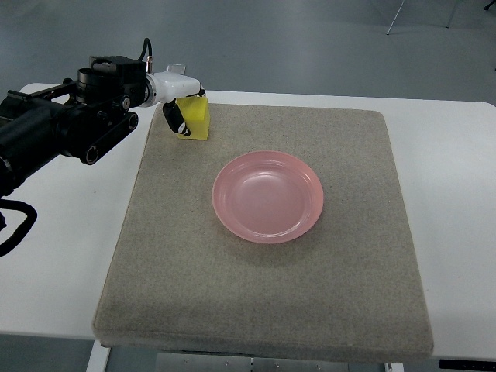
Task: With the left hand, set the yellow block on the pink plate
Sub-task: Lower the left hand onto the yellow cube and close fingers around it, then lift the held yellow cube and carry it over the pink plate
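Beige felt mat (263,294) covering the white table (457,194), its lower edge nearest the camera. Pink plate (268,196) at frame centre, empty, with bare mat all around it. Upper left: left hand (180,105), fingers closed on the yellow block (195,120), at the mat's upper left corner, well apart from the plate.

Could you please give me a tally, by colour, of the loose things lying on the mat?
Yellow: 1, the yellow block, at the mat's far left corner with the left hand around it
Pink: 1, the pink plate, bare, near the mat's middle
Total: 2
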You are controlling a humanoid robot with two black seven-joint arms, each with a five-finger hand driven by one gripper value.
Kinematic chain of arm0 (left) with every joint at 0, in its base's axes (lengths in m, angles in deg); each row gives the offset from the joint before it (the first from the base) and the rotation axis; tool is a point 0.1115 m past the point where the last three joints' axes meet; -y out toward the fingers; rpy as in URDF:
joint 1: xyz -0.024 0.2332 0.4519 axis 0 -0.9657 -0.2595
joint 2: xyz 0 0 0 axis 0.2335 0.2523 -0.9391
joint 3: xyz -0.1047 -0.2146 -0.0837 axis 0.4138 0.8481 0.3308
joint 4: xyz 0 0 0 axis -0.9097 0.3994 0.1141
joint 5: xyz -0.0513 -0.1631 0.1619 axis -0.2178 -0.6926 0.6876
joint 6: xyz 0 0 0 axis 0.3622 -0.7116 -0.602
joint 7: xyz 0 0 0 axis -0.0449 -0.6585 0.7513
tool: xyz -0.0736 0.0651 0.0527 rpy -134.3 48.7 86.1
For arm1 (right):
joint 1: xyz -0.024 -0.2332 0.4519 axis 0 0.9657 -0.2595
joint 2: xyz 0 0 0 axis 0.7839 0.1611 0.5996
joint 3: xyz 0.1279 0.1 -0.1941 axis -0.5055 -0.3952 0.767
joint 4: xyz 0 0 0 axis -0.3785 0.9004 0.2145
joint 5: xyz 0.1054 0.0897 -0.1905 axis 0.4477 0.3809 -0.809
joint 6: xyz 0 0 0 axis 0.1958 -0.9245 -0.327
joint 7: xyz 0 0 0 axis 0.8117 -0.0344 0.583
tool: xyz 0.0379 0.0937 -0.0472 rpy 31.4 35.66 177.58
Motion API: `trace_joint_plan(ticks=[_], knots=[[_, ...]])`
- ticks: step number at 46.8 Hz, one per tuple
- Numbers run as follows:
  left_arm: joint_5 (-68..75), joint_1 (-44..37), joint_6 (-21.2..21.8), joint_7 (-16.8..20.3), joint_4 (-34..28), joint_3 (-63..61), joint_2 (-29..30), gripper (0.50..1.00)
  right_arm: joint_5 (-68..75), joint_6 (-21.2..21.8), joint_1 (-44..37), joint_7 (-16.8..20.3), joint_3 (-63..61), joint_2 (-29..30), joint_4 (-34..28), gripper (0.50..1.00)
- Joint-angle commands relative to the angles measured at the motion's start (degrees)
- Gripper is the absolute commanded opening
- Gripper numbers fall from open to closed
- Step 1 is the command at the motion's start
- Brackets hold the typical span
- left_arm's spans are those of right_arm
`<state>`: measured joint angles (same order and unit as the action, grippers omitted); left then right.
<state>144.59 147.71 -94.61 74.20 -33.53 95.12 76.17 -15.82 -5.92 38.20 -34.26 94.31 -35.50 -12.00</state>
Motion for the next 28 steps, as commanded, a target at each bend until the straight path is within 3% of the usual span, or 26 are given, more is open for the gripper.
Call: trace_joint_plan(ticks=[1, 5, 18, 28], knots=[[-0.23, 1.3, -0.46, 0.09, 0.78, 0.44, 0.68, 0.5, 0.0, 0.0, 0.0, 0.0, 0.0, 0.0, 0.0, 0.924], [-1.37, 1.65, -1.25, 0.09, 2.71, 0.61, 1.03, 0.5, 0.0, 0.0, 0.0, 0.0, 0.0, 0.0, 0.0, 0.924], [-9.28, -0.37, -2.66, 0.18, 22.39, 0.44, 8.41, 0.5, 0.0, 0.0, 0.09, 0.0, 0.0, 0.0, 0.0, 0.924], [-10.61, -0.72, -7.49, 0.71, 33.82, -0.09, 11.23, 0.5, 0.0, 0.0, 0.0, 0.0, 0.0, 0.0, 0.0, 0.924]])
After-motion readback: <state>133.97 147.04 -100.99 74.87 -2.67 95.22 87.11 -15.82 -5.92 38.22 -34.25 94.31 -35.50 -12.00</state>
